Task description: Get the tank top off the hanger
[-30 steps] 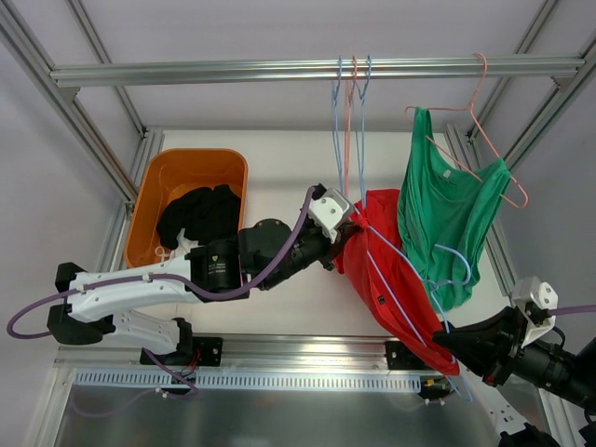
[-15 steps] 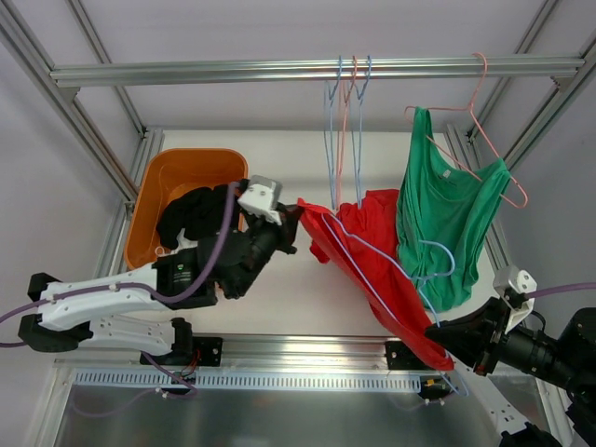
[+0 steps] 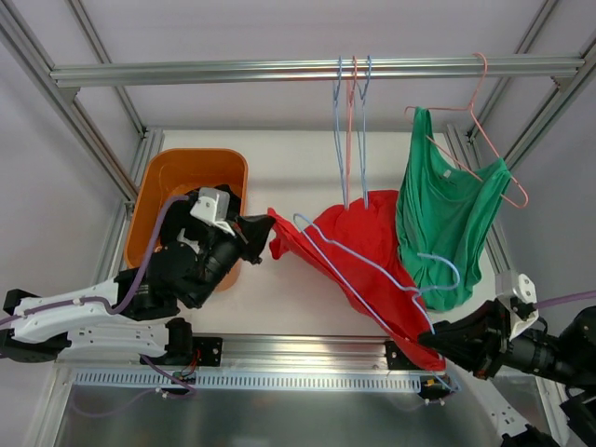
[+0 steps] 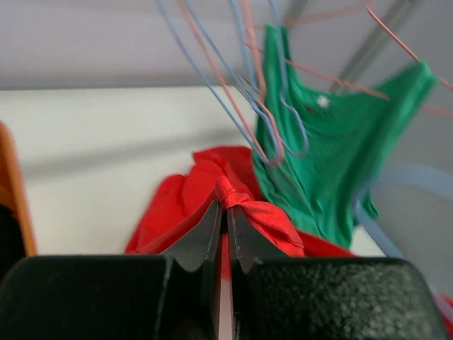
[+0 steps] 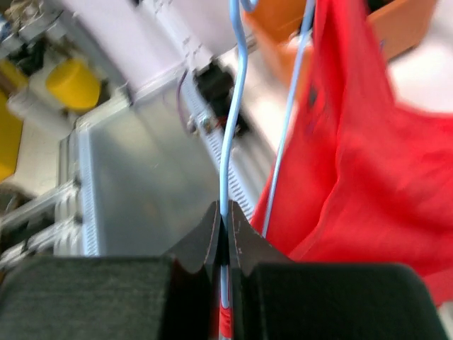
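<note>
Two tank tops and five wire hangers sit under one aluminium rail (image 3: 233,72). My left gripper (image 3: 264,235) (image 4: 223,205), just off the right rim of the orange plastic bin (image 3: 144,214), is clamped on a bunched strap of the red cloth tank top (image 3: 358,247) (image 4: 184,205). That top stretches rightward away from the bin, draped over a light blue wire hanger (image 3: 372,265) (image 5: 237,106). My right gripper (image 3: 438,337) (image 5: 223,212), well apart from the bin at the near table edge, is pinched tight on that hanger's wire.

Farther from the bin, a green tank top (image 3: 447,223) hangs on a pink wire hanger (image 3: 483,67), its hem overlapping the red one. Three bare hangers, two blue and one pink, hang from the rail. Bare white table (image 3: 298,168) lies beyond the red top, between the bin and the green top.
</note>
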